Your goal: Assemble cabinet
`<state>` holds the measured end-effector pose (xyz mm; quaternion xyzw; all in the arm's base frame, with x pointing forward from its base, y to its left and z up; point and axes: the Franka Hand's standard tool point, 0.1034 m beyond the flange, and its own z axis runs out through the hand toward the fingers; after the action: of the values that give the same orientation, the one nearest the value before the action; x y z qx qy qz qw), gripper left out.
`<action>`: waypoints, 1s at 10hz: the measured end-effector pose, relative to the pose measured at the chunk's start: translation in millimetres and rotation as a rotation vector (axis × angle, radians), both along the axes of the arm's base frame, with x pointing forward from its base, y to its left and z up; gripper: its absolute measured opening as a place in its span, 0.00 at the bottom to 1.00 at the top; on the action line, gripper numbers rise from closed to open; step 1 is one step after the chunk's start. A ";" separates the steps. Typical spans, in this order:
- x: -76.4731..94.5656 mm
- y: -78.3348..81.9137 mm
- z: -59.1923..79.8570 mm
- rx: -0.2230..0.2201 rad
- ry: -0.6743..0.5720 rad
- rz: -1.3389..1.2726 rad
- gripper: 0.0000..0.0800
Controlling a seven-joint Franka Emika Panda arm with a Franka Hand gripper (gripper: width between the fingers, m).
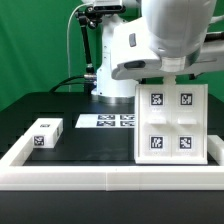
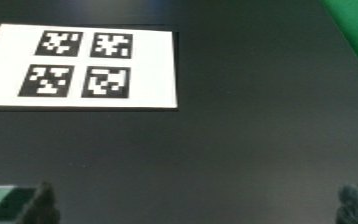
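Jaws: your gripper (image 2: 194, 207) is spread wide, its fingers (image 2: 23, 203) at opposite sides of the wrist view. Only bare black table (image 1: 90, 140) lies between them, so it holds nothing.
Arm: in the exterior view it hangs just over the far edge of the cabinet body (image 1: 170, 125), apart from it as far as you can tell.
Cabinet body, place: at the table's front corner on the exterior view's right, close against the low border frame (image 1: 100, 170).
Why there: most likely so the frame's two rails brace it and it cannot slide when you press parts onto it.
Cabinet body, look: white plastic, a broad face toward the camera. It carries four well-spaced black-and-white tags, each in its own shallow square field.
Small block (image 1: 45, 133): near the table's edge on the exterior view's left, well apart from the body, one tag on its end. It probably waits as a later part.
Marker board (image 1: 108, 121): flat at mid-table toward the back edge. The four-tag white sheet in the wrist view looks like it.
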<state>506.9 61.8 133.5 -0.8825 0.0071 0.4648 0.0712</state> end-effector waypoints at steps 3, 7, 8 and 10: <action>7.2 0.2 12.1 0.007 -0.037 0.004 1.00; 4.0 0.7 17.7 0.001 -0.077 0.004 1.00; -9.7 0.3 13.7 -0.005 -0.104 0.002 1.00; -38.0 -1.7 8.1 -0.031 -0.171 0.019 1.00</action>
<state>468.9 60.0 141.6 -0.9199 -0.0001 0.3885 0.0535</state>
